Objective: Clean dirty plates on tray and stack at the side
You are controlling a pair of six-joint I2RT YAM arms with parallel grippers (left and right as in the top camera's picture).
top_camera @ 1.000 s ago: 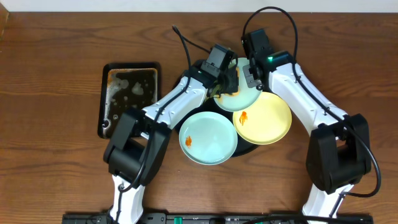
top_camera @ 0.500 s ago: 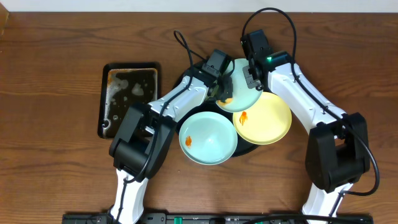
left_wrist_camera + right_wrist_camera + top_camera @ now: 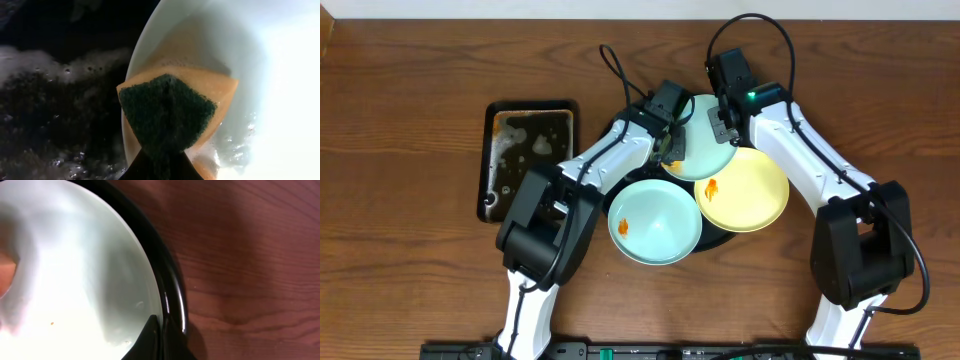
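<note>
Wooden table [image 3: 400,100] unchanged; sponge [image 3: 167,107] slid toward plate [image 3: 705,155] rim.

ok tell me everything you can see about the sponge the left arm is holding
The sponge has a dark green scouring layer facing the wrist camera over a softer orange body that bulges out around it. The left gripper pinches it shut at its near end. It is pressed onto the rim of the pale blue-green plate at the back of the black tray, with suds beside it.
</note>
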